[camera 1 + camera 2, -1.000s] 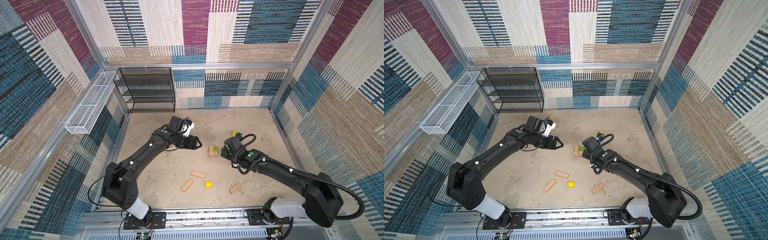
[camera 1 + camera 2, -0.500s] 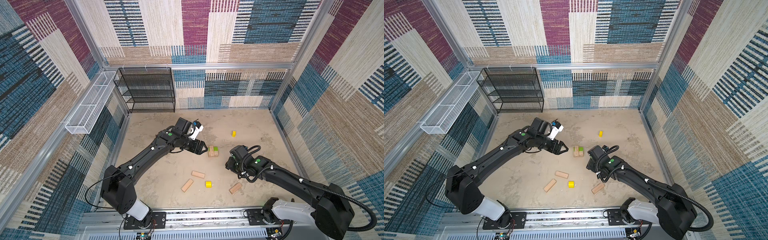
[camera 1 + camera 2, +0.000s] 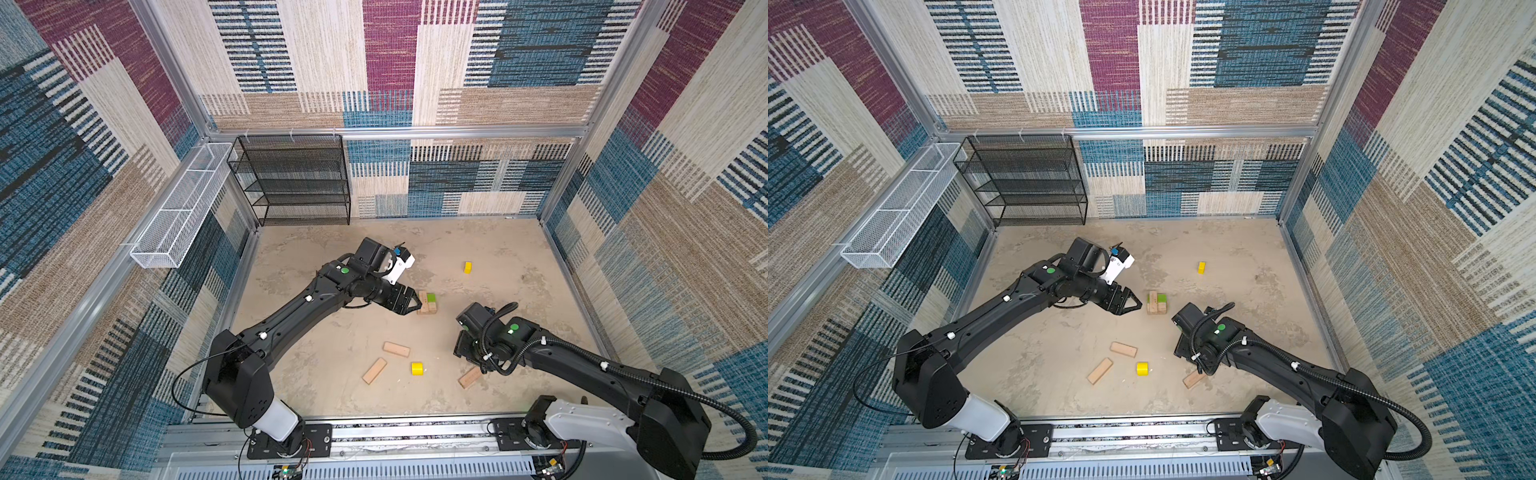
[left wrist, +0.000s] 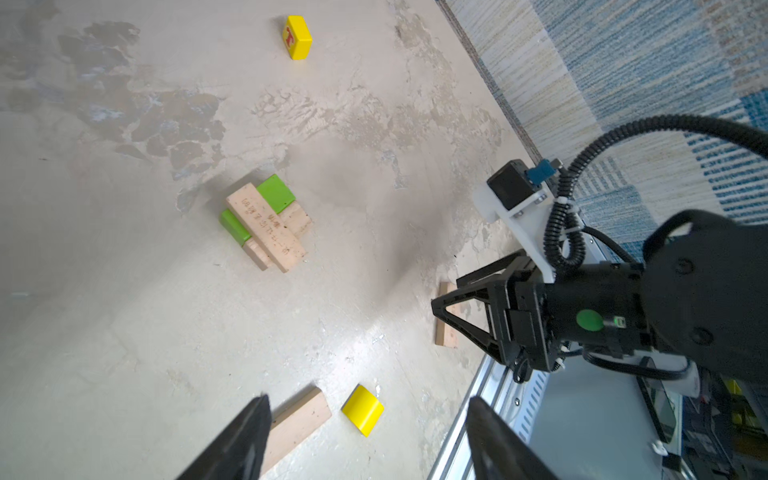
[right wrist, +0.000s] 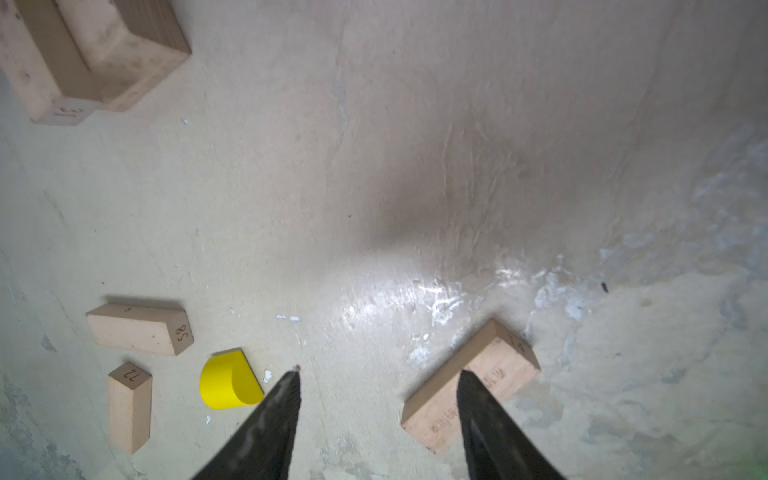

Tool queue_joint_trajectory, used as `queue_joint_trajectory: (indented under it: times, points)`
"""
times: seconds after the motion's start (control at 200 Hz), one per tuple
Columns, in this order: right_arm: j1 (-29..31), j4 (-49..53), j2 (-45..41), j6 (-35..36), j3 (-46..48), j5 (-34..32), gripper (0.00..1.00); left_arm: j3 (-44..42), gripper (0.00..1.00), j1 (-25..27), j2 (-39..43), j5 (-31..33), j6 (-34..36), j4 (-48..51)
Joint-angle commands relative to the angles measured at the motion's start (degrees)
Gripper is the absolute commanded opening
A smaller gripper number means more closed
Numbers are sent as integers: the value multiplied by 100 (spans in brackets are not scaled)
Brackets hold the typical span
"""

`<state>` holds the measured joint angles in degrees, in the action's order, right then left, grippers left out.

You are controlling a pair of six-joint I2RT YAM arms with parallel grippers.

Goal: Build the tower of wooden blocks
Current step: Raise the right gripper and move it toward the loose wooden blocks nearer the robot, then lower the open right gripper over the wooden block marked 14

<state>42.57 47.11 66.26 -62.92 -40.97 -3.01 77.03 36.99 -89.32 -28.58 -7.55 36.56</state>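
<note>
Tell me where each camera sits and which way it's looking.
Top views: high overhead, looking down and forward onto the table; left arm and right arm show.
Left wrist: behind the left claw, facing the tower; right claw shows too.
Right wrist: behind the right claw, looking down at a tan plank.
Shared: both wrist views show the rounded yellow piece.

My right gripper (image 5: 378,372) hangs over the worktop (image 5: 415,166), jaws spread. One jaw overlaps a tan plank (image 5: 494,353). Beside the other lies a yellow rounded piece (image 5: 226,384), then plank 58 (image 5: 139,328) and plank 72 (image 5: 129,407). Stacked tan blocks (image 5: 83,50) fill one corner.
</note>
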Motion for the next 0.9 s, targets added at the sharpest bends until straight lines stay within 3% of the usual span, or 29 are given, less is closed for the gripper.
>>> queue_joint_trajectory:
  times: [0.0, 0.386, 0.892]
  points:
    - [47, 302, -133, -222, -9, -16, 63, 55, 78, 70, -51, -75, 166, 68]
    - [94, 577, -124, -81, -27, 195, 63, 128, 79, 130, -187, -117, 298, 182]
    - [295, 552, -93, -394, 134, 366, 69, 206, 79, 177, -375, -127, 246, 272]
